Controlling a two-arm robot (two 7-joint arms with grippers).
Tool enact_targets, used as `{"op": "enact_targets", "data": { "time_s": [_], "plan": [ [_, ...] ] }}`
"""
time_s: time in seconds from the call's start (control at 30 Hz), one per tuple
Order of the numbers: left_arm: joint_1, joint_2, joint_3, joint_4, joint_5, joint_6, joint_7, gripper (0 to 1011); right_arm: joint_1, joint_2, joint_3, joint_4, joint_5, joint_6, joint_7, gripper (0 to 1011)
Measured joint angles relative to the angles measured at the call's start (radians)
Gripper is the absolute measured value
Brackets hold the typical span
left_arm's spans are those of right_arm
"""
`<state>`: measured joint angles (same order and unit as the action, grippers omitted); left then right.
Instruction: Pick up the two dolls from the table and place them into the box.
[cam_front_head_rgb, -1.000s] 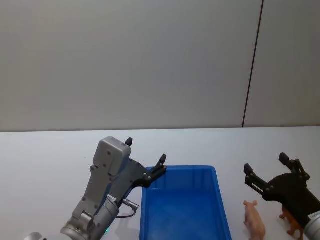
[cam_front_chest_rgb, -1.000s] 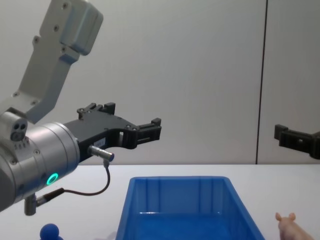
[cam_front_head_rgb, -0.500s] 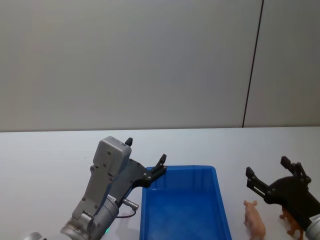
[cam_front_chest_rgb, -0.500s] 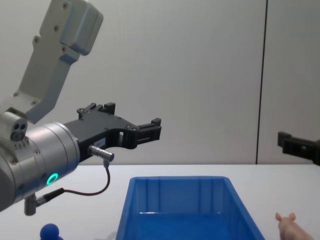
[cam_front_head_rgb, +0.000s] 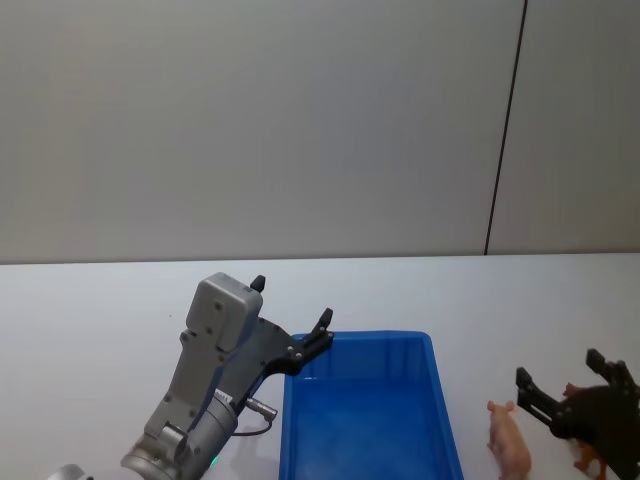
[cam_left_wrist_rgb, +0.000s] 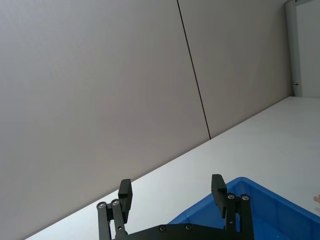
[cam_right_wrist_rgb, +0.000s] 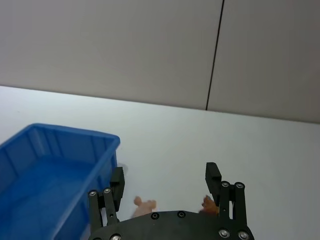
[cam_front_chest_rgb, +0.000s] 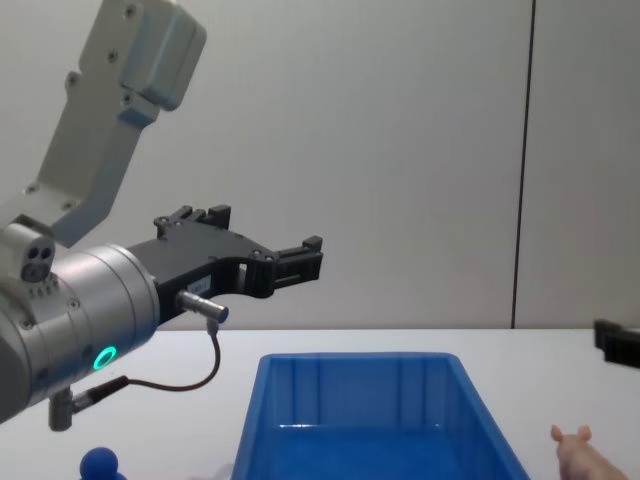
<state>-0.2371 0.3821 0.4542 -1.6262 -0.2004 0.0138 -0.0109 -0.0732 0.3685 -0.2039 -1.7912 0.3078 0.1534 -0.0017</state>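
The blue box (cam_front_head_rgb: 380, 337) sits on the white table in front of me, and nothing shows inside it. A pale-pink pig doll (cam_front_head_rgb: 508, 441) lies just right of the box. A small brown doll (cam_front_head_rgb: 585, 456) stands farther right, partly hidden behind my right gripper (cam_front_head_rgb: 560, 370). That gripper hangs open above and between the two dolls, holding nothing. In the right wrist view the pig (cam_right_wrist_rgb: 145, 204) and brown doll (cam_right_wrist_rgb: 209, 204) peek out past the open right gripper (cam_right_wrist_rgb: 164, 171). My left gripper (cam_front_head_rgb: 292, 302) hovers open over the box's far left corner.
A small blue ball (cam_front_chest_rgb: 100, 463) lies on the table at the near left, under my left arm. A plain grey wall with a dark vertical seam stands behind the table. Bare white tabletop stretches beyond the box (cam_front_chest_rgb: 360, 357) and to both sides.
My right gripper has drawn back toward me and lower, sliding to the right edge in the chest view. The left arm, box and dolls have stayed put.
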Motion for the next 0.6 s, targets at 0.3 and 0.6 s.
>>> {"op": "enact_targets", "data": {
  "time_s": [0.3, 0.6],
  "plan": [
    [0.000, 0.000, 0.000, 0.000, 0.000, 0.000, 0.000, 1001, -0.037, 0.015, 0.016, -0.011, 0.019, 0.046, -0.055, 1001],
    [0.000, 0.000, 0.000, 0.000, 0.000, 0.000, 0.000, 1001, -0.061, 0.023, 0.034, 0.000, 0.041, 0.062, -0.094, 1001]
  ]
}}
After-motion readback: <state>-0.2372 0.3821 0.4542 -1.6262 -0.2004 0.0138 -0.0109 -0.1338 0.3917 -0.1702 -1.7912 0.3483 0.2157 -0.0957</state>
